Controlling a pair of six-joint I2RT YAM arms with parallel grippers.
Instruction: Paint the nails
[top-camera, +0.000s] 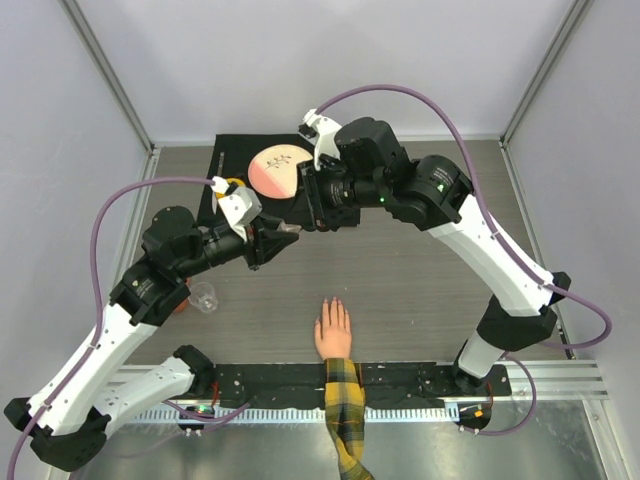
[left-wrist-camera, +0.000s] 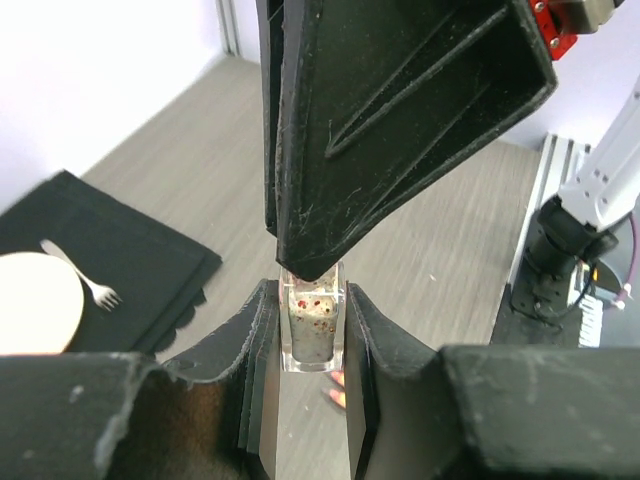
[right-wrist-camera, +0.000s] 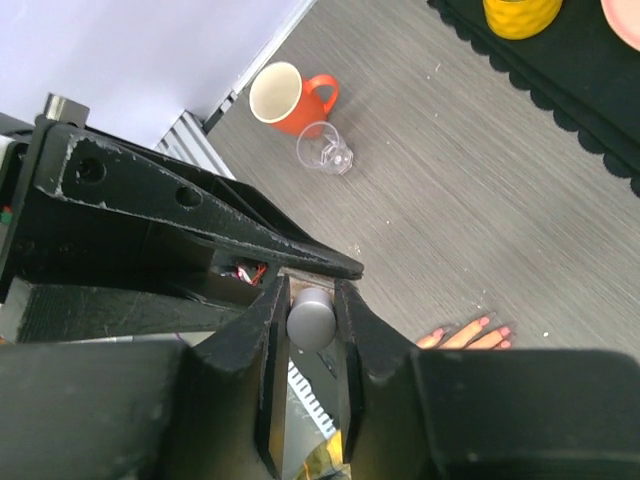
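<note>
Left wrist view showed the left gripper clamped on a small clear bottle; the right gripper pinched a round grey cap, both beyond a flat flesh-coloured hand. Tiny pink nails tipping it, probably hard and slick, needed brushing, not gripping.

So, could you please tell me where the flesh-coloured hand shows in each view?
Top external: the hand lies low centre, by the near edge.
Left wrist: only a sliver of it, bottom centre.
Right wrist: its fingertips, lower right.
Shared landmark: the black placemat.
</note>
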